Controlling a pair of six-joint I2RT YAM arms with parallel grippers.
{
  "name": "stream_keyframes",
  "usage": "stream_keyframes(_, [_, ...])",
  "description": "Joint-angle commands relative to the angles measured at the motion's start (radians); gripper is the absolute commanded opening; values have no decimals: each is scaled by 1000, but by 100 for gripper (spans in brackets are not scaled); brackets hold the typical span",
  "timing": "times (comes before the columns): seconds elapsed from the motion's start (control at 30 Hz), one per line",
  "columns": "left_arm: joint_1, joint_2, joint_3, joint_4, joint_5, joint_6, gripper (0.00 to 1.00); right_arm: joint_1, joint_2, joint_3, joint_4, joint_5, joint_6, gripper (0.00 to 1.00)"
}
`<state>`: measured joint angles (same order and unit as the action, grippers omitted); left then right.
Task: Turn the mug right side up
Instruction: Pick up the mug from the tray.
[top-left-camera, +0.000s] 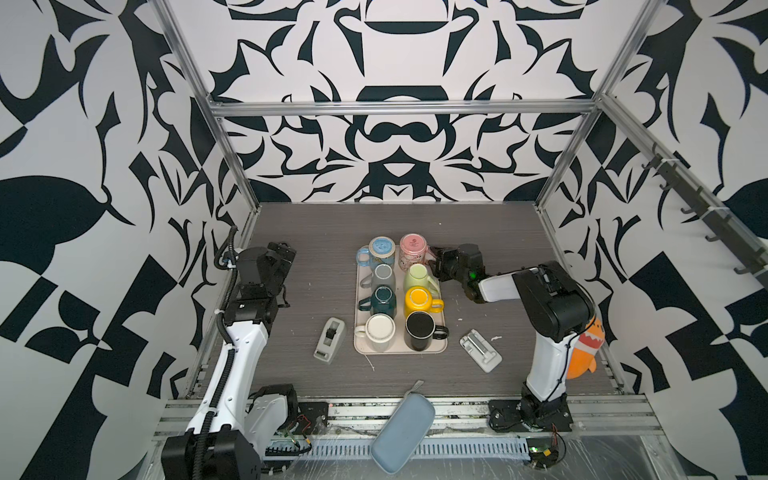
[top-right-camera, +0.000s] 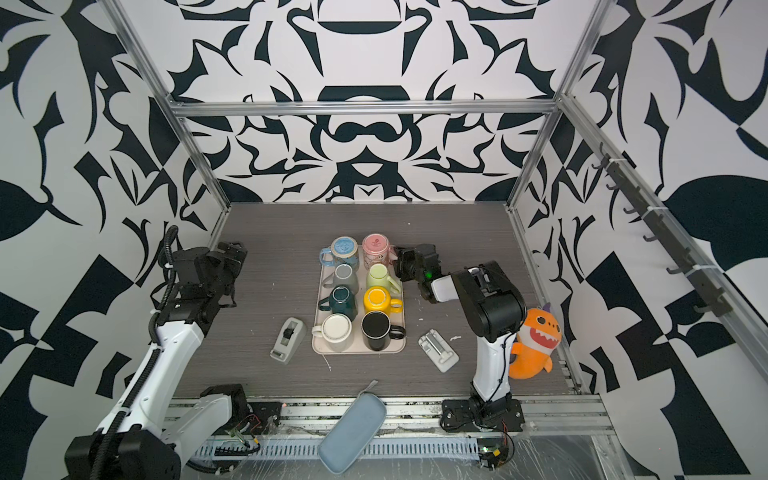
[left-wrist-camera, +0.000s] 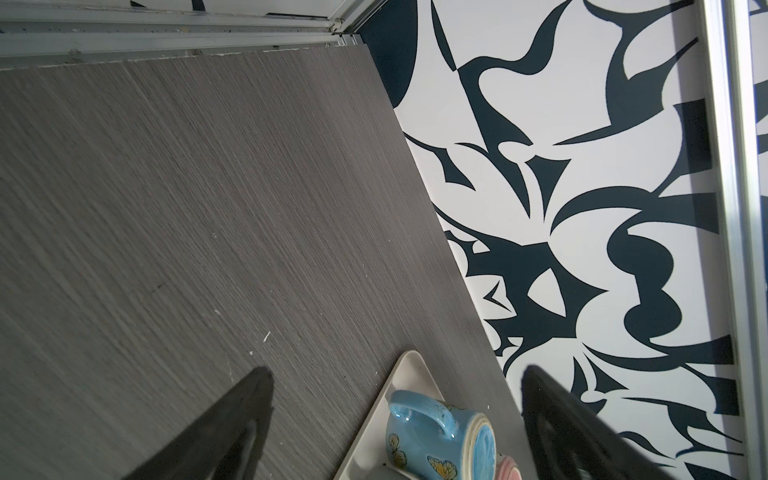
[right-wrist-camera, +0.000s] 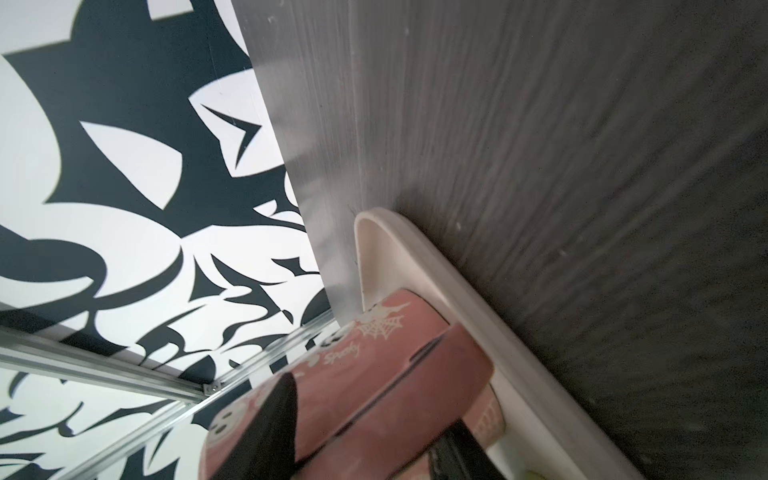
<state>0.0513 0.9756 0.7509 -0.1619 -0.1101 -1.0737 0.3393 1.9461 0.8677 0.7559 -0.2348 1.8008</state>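
Pink mug (top-left-camera: 412, 251) stands bottom-up in the upper right corner of the tray (top-left-camera: 397, 349), just beside the blue mug (top-left-camera: 380, 249), at the centre of both top views. The right arm rises from its base at the lower right of the frame, bends at the elbow near the right wall and runs its white forearm leftward and low to the mug. The right gripper (top-left-camera: 434, 259) meets the mug's right side. In the right wrist view its fingers (right-wrist-camera: 270, 419) flank the mug's handle, one on each side; whether they pinch it I cannot tell. The left arm stands folded at the left of the frame. Its white link climbs from the lower left, and the left gripper (top-left-camera: 286, 249) is held over the table (top-left-camera: 316, 232), well apart from the tray. Its jaws are spread wide with nothing between them.
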Motion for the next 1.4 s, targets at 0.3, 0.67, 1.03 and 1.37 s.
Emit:
stream_keyframes(0.3, [1, 6, -8, -25, -17, -8, 96, -29, 36, 65, 95, 14, 19, 43])
stream_keyframes(0.67, [1, 14, -6, -21, -20, -9, 96, -29, 65, 91, 150, 45, 50, 46])
stream_keyframes(1.03, [2, 20, -8, -19, -23, -9, 96, -29, 98, 133, 175, 46, 72, 48])
stream_keyframes(1.37, [2, 28, -9, -18, -24, -9, 96, -29, 132, 166, 191, 40, 89, 45])
